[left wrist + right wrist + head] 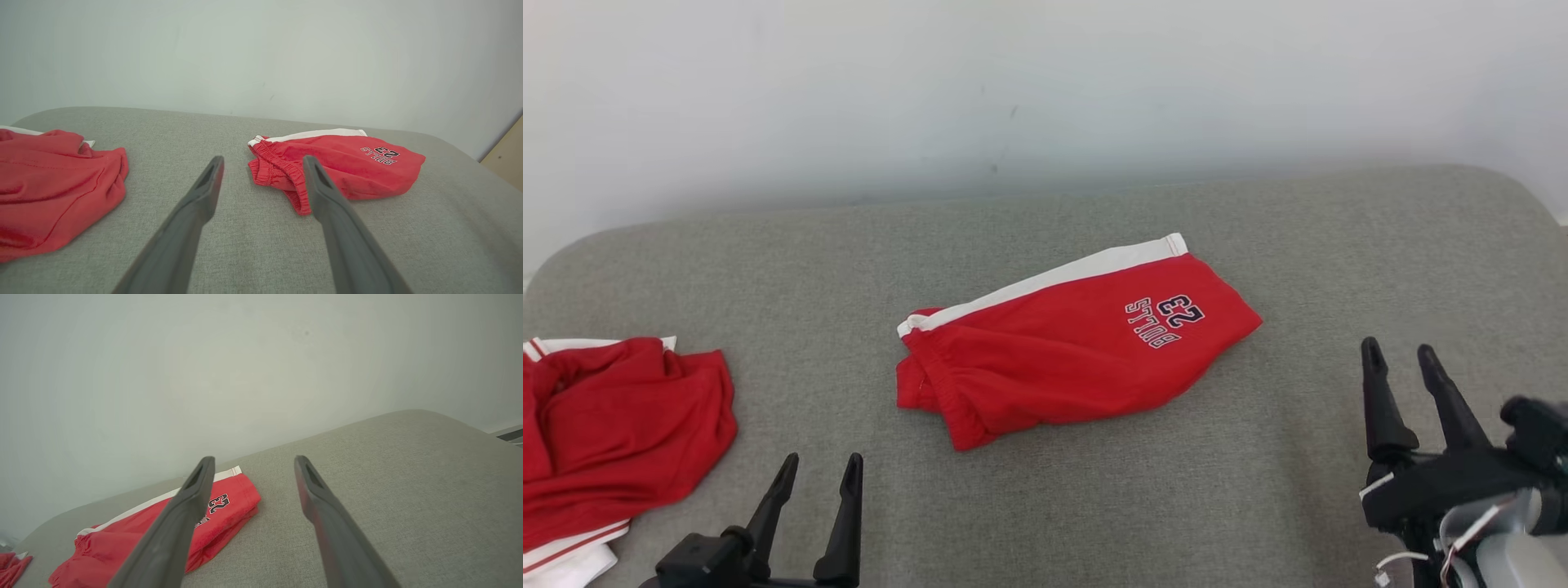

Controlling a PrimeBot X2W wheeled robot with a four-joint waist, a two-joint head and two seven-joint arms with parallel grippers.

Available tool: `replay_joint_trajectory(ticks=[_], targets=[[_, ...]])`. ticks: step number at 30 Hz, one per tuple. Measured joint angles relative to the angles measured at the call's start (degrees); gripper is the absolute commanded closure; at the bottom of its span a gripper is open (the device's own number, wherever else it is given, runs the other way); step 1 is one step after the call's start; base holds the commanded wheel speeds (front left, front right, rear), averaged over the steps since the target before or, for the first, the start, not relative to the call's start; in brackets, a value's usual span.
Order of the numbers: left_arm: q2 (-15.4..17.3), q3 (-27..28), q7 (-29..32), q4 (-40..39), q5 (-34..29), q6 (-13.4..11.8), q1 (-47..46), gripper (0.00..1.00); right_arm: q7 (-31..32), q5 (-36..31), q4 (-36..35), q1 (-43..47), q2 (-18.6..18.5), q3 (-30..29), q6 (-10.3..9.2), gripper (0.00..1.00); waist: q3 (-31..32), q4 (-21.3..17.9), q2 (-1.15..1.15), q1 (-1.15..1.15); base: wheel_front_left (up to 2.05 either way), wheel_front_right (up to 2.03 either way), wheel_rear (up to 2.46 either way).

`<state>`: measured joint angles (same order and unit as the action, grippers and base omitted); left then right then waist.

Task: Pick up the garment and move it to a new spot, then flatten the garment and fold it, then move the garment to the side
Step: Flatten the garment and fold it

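Head view: nearest the camera is the left gripper [821, 464], low at the lower left, jaws spread wide and holding nothing. The right gripper [1400, 351] is at the lower right, jaws also released and empty. The red basketball shorts [1070, 359] lie mid-surface between the two and touch neither gripper. They look rumpled, with the white side stripe on the far edge and the "23" print upside down to the camera. A second red garment [613, 425] sits bunched at the left edge of the grey fabric surface [1258, 490], well apart from the shorts.

Left wrist view: the left gripper [264, 159] points at the elastic waistband end of the shorts [351, 167], with its fingers clear of the cloth. The other red garment [53, 183] is off to the left.

Right wrist view: the right gripper [254, 459] is angled past the printed leg end of the shorts [241, 494], near it but not touching.

Judgement: the shorts are still rumpled, and the pick-up, flattening, folding and move to the side are left.

Risks:
- Pinching only the top layer would pull the layers apart on lift.
- A one-ended grab would let the far half droop.
- Dragging across the fabric surface could rumple the shorts further.
- Setting them down leftward could land them on the second red garment.
- The two pieces are the same colour, so the wrong one could get grabbed.
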<state>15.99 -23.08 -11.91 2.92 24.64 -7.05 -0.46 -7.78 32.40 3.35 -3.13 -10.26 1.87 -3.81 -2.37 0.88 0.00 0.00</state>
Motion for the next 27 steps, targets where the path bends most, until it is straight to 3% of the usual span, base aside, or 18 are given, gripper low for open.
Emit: replay_joint_trajectory(ticks=[4, 11, 18, 27], targets=[[-0.26, -0.56, 0.88, -0.19, 0.0, 0.0, -0.1, 0.0, 8.29, 1.44, 2.82, -3.9, -3.33, 1.51, 1.16, 0.0, -0.74, 1.02, 0.0, 0.0, 0.0, 0.0, 0.0], [-1.83, -3.43, 3.69, 0.35, -1.03, 0.85, -3.47, 0.0, 19.7, 3.19, 8.25, -12.85, -6.91, 2.01, 1.27, 0.0, -2.07, 3.44, 0.0, 0.0, 0.0, 0.0, 0.0], [-4.56, -7.77, 10.07, 5.65, 0.32, 4.91, -10.4, 0.0, 26.73, 4.94, 13.79, -20.11, -7.58, 1.88, 0.75, 0.0, -3.99, 6.11, 0.0, 0.0, 0.0, 0.0, 0.0], [-9.06, -10.4, 15.77, 13.6, 1.37, 7.35, -19.15, 0.0, 32.79, 4.88, 19.34, -26.09, -8.89, 3.03, -0.23, 0.0, -8.42, 8.22, 0.0, 0.01, 0.0, 0.0, 0.0]])
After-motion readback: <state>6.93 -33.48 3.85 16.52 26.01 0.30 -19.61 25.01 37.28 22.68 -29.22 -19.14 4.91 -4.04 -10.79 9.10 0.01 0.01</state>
